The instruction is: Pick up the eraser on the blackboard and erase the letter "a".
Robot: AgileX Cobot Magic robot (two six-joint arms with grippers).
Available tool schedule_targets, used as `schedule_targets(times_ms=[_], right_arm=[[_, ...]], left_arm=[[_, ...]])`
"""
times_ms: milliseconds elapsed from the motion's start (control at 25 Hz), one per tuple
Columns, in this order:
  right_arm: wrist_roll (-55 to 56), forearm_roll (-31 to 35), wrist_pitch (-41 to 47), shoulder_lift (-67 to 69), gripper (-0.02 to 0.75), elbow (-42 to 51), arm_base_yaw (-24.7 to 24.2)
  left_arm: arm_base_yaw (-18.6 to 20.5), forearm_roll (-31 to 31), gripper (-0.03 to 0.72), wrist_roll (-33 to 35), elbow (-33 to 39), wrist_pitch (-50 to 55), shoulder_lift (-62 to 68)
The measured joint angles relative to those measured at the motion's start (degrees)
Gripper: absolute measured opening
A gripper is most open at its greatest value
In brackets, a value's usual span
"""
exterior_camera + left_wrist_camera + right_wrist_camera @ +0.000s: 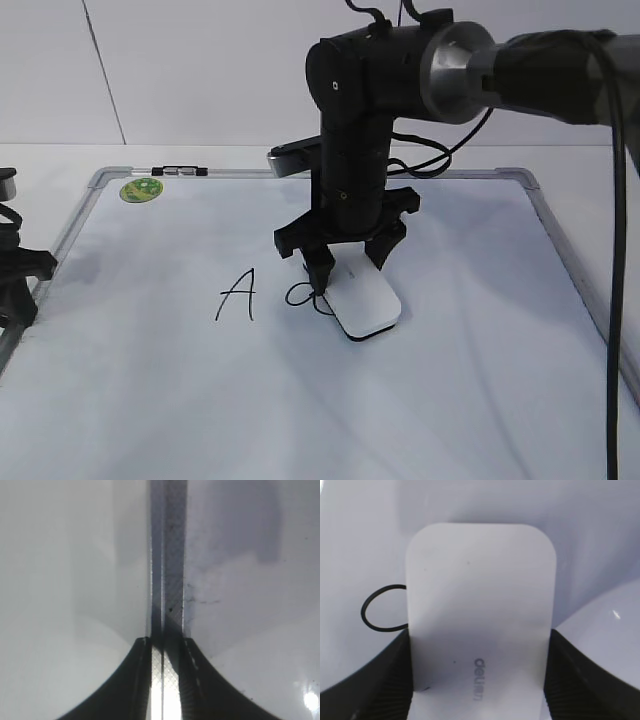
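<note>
1. Left hand (15, 285): at the far left edge of the blackboard (535, 195), well apart from the writing. Your left wrist view shows its two fingers closed on the board's grey frame rail. Judged at work, holding the board steady.

2. Green round sticker (141, 189): upper left corner of the board, no part in the task.

3. Capital "A" (237, 295): left of centre, intact. It sits just beside the target, so you will need short strokes that stop before reaching it.

4. Letter "a" (300, 297): just right of the capital. Its round bowl shows at the eraser's left edge in the right wrist view (379, 609); the rest is hidden under the eraser, so how much is wiped you cannot tell.

5. Eraser (365, 300): flat white block lying on the board, its left edge over the letter. Placed there, apparently, so a sideways rub takes the ink.

6. Right hand (345, 262): reaching down from above, fingers clamped on the eraser's two long sides (480, 630). The grip leaves the near end free to sweep.
</note>
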Motion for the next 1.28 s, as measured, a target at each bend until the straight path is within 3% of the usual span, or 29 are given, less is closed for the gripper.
schedule_targets(times_ms=[680,1280], right_arm=[[0.26,-2.94,0.39,0.18,0.511,-0.34,2.39],[1.03,-1.4,0.4,0.27,0.511,-0.34,5.35]], left_arm=[[0.0,0.04,0.119,0.0,0.0,0.0,0.0],[0.0,0.13,0.119,0.0,0.0,0.0,0.0]])
